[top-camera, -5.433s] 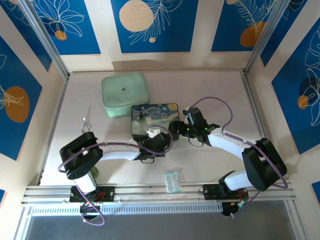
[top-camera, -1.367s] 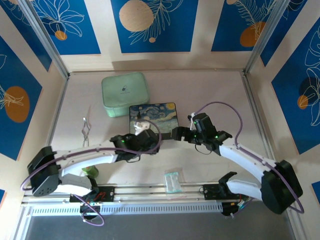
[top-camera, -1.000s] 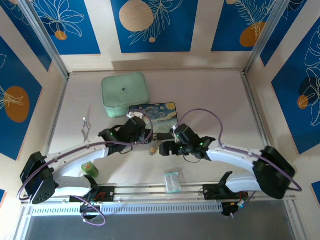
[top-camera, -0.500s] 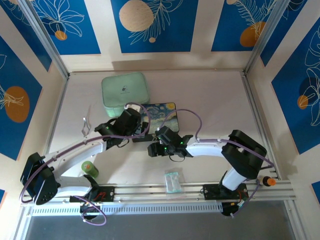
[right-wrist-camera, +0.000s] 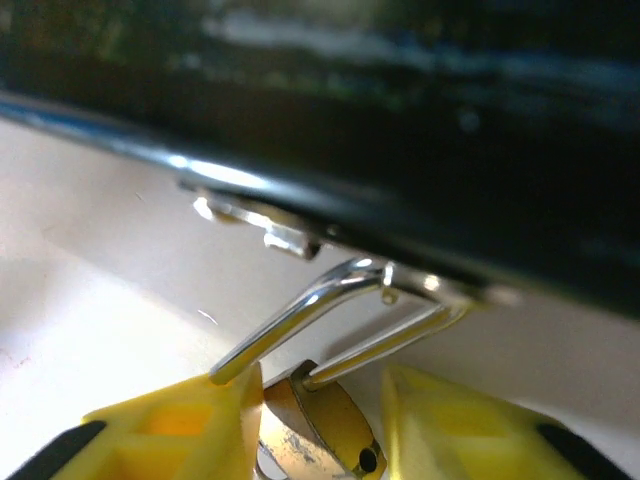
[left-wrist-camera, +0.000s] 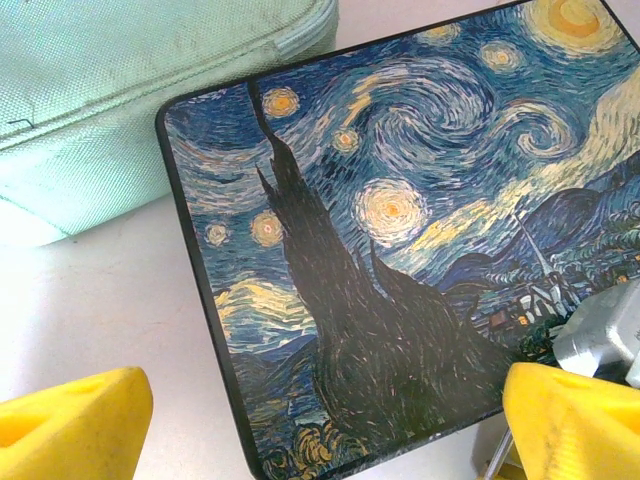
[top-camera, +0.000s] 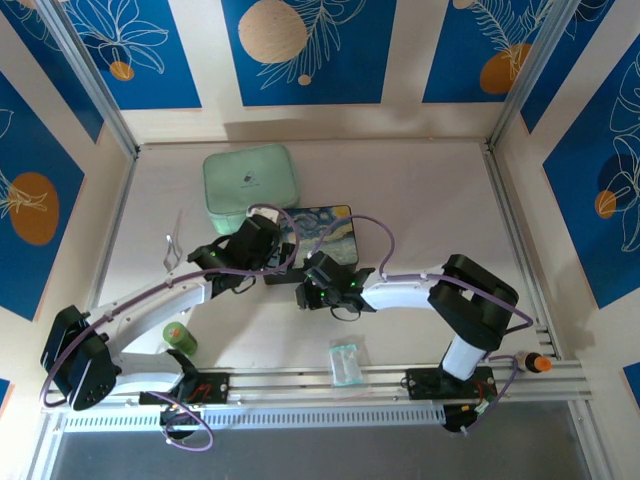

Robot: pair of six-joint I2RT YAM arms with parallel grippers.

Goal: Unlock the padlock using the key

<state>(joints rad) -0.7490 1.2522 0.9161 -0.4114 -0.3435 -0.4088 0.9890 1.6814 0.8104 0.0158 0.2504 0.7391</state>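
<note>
Right wrist — fingers (right-wrist-camera: 170, 425) pinch the padlock (right-wrist-camera: 325, 425) — shackle (right-wrist-camera: 290, 320) meets the clasp (right-wrist-camera: 262, 228).

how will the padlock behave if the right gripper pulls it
The padlock looks rigid, all metal, so it shouldn't flex. Its shackle seems hooked to the box, so it would likely swing, not come free. Small and smooth between the right gripper fingers, it may slip.
</note>
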